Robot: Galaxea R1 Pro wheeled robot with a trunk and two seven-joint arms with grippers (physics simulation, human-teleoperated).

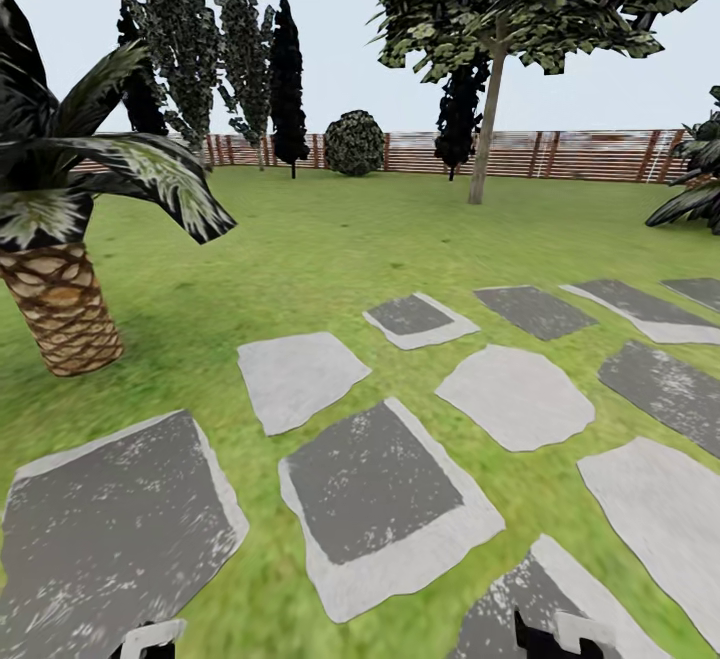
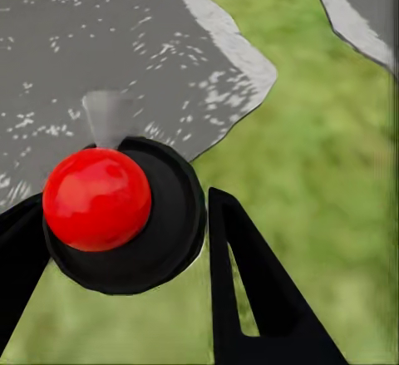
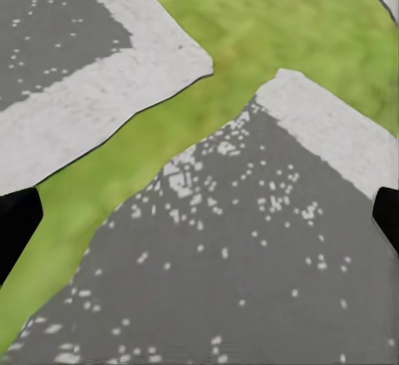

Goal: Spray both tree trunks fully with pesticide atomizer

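A green lawn point(image 1: 330, 239) with grey stepping stones point(image 1: 385, 504) surrounds us: left jaws clasp the dark red-capped pesticide atomizer point(image 2: 112, 211) (ready for spraying), right jaws spread empty, grey-barked tree trunk point(image 1: 487, 129) ahead.

Scaly palm point(image 1: 60, 309) left; grey paving slabs point(image 1: 380, 499) across grass; round shrub point(image 1: 354, 143) by fence.

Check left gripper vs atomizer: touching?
Touching. In the left wrist view the atomizer, red knob up, sits between the left gripper fingers, one finger against its dark body with no gap visible.

Fenced garden point(image 1: 330, 239); lawn, stepping stones point(image 1: 385, 504)
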